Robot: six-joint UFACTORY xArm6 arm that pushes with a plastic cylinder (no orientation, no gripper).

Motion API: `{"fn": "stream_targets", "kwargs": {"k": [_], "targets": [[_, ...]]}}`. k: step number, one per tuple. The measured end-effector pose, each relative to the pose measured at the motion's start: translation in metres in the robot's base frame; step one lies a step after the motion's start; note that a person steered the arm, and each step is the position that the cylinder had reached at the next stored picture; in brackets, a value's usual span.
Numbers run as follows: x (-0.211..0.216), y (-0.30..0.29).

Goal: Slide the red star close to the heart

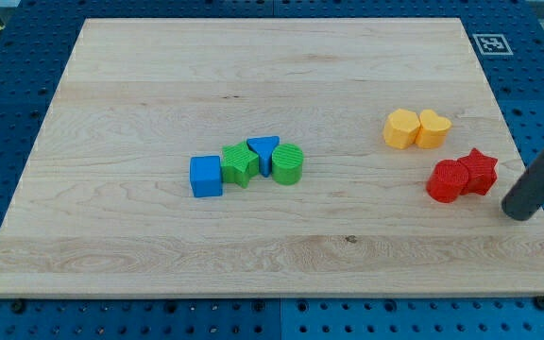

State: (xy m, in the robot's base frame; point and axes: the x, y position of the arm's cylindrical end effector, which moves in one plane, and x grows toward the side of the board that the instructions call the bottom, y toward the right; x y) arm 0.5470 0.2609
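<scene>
The red star (480, 171) lies at the view's right, touching a red cylinder (447, 181) on its left. The yellow heart (433, 128) sits just above them, touching a yellow hexagon-like block (402, 128) on its left. A small gap separates the star from the heart. My tip (518, 212) stands at the board's right edge, just to the lower right of the red star and apart from it.
A blue cube (206, 176), a green star (240, 164), a blue triangle (263, 151) and a green cylinder (288, 164) form a row at the wooden board's (253, 85) middle. A marker tag (490, 43) sits at the top right corner.
</scene>
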Motion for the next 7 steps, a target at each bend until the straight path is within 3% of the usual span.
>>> {"fn": "stream_targets", "kwargs": {"k": [1, 3, 6, 7], "targets": [[0.004, -0.03], [-0.05, -0.024], [-0.044, -0.016], [-0.061, -0.016]]}}
